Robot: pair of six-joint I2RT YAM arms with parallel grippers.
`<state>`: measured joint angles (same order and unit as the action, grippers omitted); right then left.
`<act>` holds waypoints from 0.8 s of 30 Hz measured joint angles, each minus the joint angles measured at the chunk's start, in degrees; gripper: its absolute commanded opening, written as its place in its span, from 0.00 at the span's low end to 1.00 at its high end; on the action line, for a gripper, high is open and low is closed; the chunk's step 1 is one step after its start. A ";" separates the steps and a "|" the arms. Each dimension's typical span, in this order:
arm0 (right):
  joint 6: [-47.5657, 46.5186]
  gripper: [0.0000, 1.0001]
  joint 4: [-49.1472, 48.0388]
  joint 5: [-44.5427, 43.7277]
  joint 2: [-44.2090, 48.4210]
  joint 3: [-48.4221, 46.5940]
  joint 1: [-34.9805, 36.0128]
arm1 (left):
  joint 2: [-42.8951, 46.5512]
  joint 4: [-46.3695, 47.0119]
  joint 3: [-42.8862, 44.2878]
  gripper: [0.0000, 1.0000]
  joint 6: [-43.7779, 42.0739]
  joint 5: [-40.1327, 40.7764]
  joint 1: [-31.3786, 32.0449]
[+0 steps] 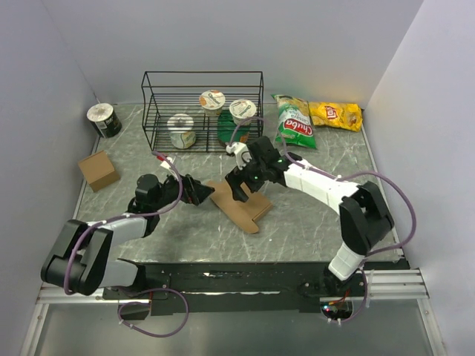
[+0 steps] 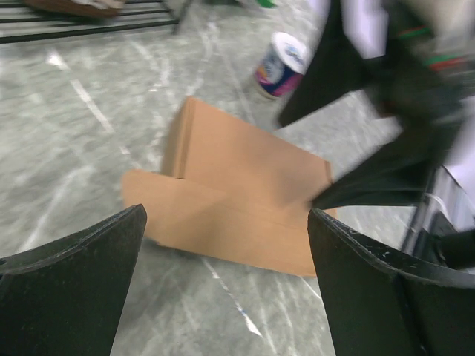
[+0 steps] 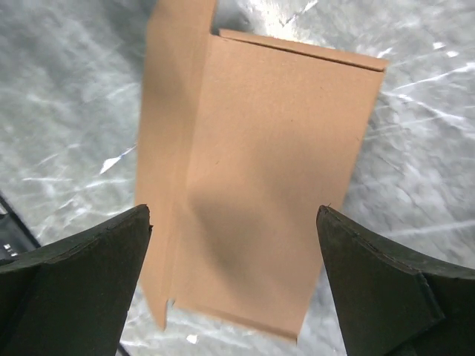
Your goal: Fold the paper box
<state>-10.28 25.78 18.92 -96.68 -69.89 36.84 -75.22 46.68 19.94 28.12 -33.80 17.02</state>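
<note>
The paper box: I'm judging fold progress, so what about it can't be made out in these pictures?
Top view: the right gripper covers the far part of the paper box; whether they touch cannot be told.
Left wrist view: blur softens its creases, and the right gripper hides its right end.
Right wrist view: its side flap runs off the top edge.

Between spread left fingers (image 2: 70,297): paper box (image 2: 245,204) lying on table (image 2: 67,141).

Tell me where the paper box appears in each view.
Top external: paper box at table centre, between left pincer and right pincer.
Left wrist: paper box mid-picture.
Right wrist: paper box in the centre, filling most of it.
Shared landmark: grey marbled table.
</note>
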 measured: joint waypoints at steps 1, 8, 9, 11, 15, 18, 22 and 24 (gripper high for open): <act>0.17 1.00 0.02 -0.02 1.14 0.07 -0.07 | -0.20 -0.04 -0.02 0.96 0.00 0.87 -0.11; 2.32 1.00 -0.79 -0.70 3.10 1.77 -1.53 | -9.86 0.50 2.56 0.96 1.36 1.99 -1.46; 2.71 1.00 -0.70 -0.76 3.10 2.49 -1.68 | -11.34 1.18 2.73 0.94 1.81 1.57 -1.88; 3.26 1.00 -0.61 -0.81 3.10 3.85 -2.03 | -15.19 3.32 3.02 0.87 3.67 0.02 -3.19; 3.85 1.00 -0.42 -0.70 3.15 4.70 -2.36 | -24.09 12.61 4.20 0.75 10.08 -5.53 -5.95; 4.22 1.00 -0.46 -0.50 3.78 4.70 -2.49 | -32.06 20.26 5.81 0.67 17.22 -9.84 -6.82; 4.55 1.00 -0.48 -0.44 5.20 4.70 -2.64 | -39.82 27.15 7.74 0.59 26.82 -14.23 -6.86; 4.70 0.99 -0.48 -0.44 5.90 4.70 -2.64 | -41.83 29.42 8.48 0.49 30.27 -15.50 -6.91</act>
<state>-5.58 25.30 18.48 -90.78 -65.19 34.20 -117.05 76.09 28.42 58.39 -49.30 10.11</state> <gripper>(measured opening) 0.994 0.599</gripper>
